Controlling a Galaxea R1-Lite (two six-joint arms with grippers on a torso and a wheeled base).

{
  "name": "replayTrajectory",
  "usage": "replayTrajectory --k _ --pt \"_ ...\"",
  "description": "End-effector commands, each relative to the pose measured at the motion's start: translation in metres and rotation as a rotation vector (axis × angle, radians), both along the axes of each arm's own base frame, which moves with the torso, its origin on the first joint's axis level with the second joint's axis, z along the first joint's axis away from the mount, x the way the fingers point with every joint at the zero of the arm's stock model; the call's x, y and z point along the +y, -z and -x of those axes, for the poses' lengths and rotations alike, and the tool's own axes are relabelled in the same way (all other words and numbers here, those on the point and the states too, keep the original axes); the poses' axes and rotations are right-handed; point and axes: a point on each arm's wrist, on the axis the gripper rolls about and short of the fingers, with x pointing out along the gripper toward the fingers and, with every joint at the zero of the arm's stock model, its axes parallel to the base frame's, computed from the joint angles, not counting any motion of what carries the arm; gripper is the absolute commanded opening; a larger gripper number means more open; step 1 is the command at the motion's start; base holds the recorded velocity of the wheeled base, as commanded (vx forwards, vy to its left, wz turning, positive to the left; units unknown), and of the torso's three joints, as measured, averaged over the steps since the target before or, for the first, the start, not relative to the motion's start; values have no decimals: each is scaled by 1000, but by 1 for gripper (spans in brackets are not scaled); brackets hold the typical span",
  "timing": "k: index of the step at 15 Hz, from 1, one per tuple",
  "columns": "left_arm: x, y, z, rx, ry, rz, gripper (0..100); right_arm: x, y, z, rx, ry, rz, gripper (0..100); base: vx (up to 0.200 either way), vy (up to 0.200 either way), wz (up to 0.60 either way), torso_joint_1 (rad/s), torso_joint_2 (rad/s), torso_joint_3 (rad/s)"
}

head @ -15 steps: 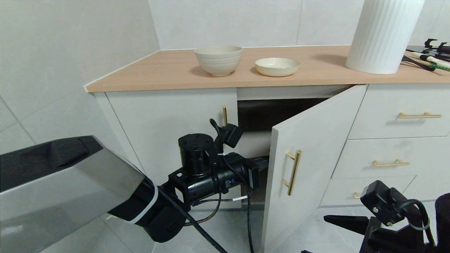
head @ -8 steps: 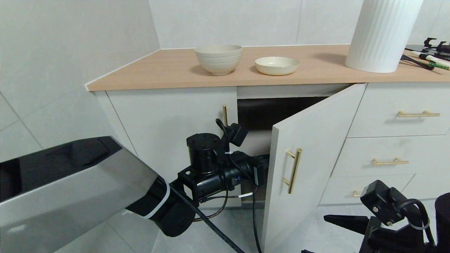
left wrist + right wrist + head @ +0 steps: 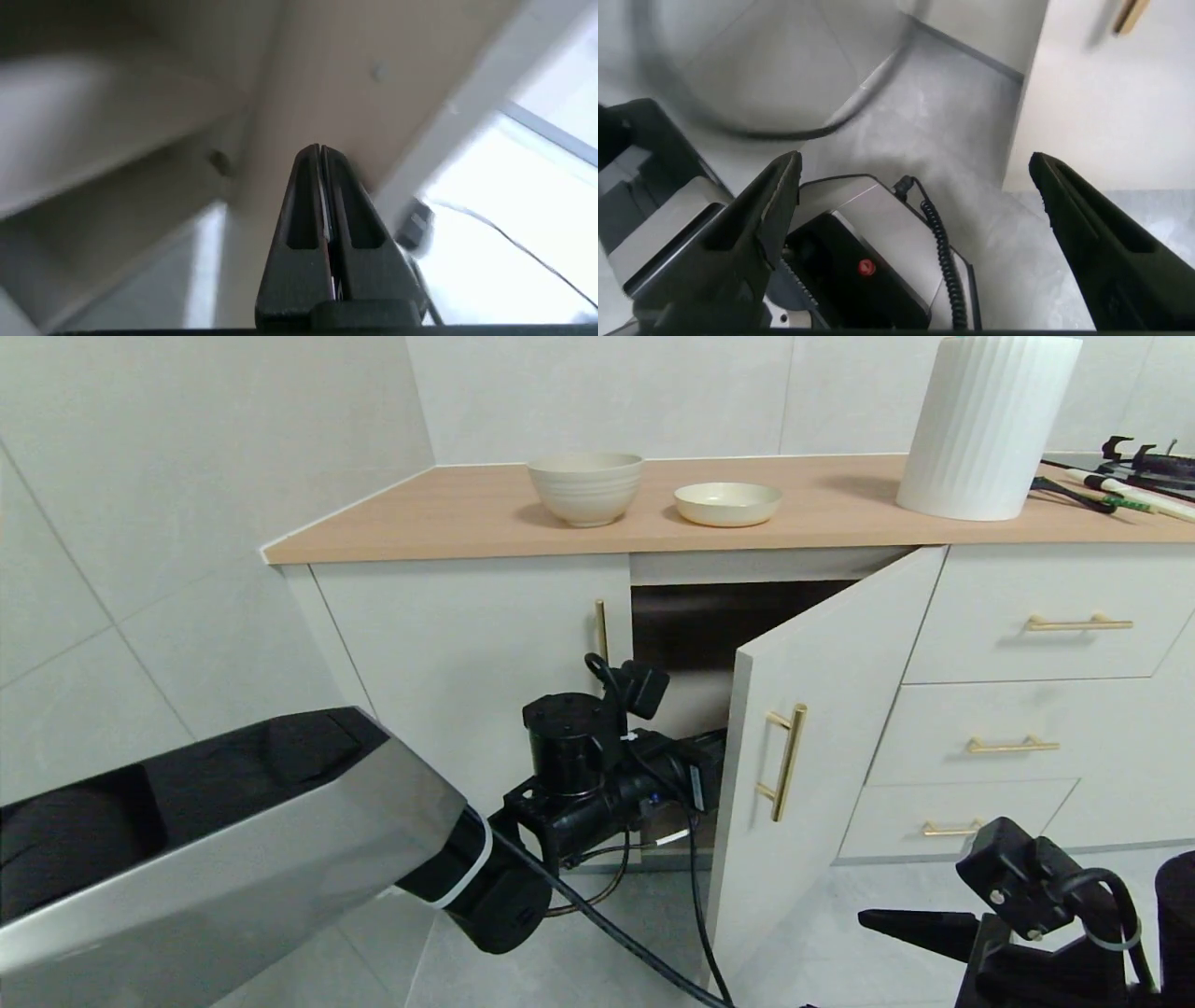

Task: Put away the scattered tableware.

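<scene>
Shut tight, the jaws of the left gripper (image 3: 319, 159) meet along a single seam and hold nothing. Pale cupboard panels lie close around it in the left wrist view, too blurred to make out in detail. From the head view, the left arm stretches low towards the dark opening of the white base cupboard (image 3: 709, 616), and its front end passes behind the edge of the open white cupboard door (image 3: 831, 709), which swings out towards the robot and carries a vertical brass bar handle (image 3: 784, 761).

Spread wide, the jaws of the right gripper (image 3: 913, 163) stand far apart, also empty. It hangs low over the grey tiled floor (image 3: 906, 103), well apart from the left one, in front of the stack of white drawers with horizontal brass handles (image 3: 1027, 625) and near the foot of the open door.

Both pieces of tableware stand higher up, on the light wooden countertop (image 3: 439, 523), well away from either gripper. A ribbed cream bowl (image 3: 585, 485) sits upright above the closed white left door (image 3: 467, 653). Just beside it, to the robot's right and not touching, is a shallow cream dish (image 3: 727, 503), above the cupboard opening. Farther right along the counter stands a tall white fluted cylinder (image 3: 985, 425), upright, and past it lies a cluster of dark and pale long-handled utensils (image 3: 1116, 490) at the edge of the view. Pale grey wall tiles (image 3: 187, 476) close off the corner behind and to the left of the counter.
</scene>
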Motion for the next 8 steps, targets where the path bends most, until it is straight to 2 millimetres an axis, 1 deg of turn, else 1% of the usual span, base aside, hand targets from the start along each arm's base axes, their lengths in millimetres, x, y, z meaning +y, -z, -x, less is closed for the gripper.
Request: replayTrajectory --k 1,4,5,6,7,8 --pt "-10 10 0 8 10 -8 0 1 1 0 2 -3 2 100 0 0 0 0 0 0" --pt "-23 6 10 -5 48 4 0 1 0 1 -1 -7 -1 100 0 0 0 0 0 0" --pt "-33 2 22 10 106 38 0 1 -1 2 -7 -15 -8 100 0 0 0 0 0 0" --pt "-41 -7 35 44 225 112 0 3 -1 8 -2 -50 -19 100 0 0 0 0 0 0" --pt "-43 -9 42 64 344 144 0 0 -4 13 -4 -95 -43 100 0 0 0 0 0 0" --pt "-44 -6 49 65 405 137 0 -5 -11 19 -20 -140 -86 100 0 0 0 0 0 0"
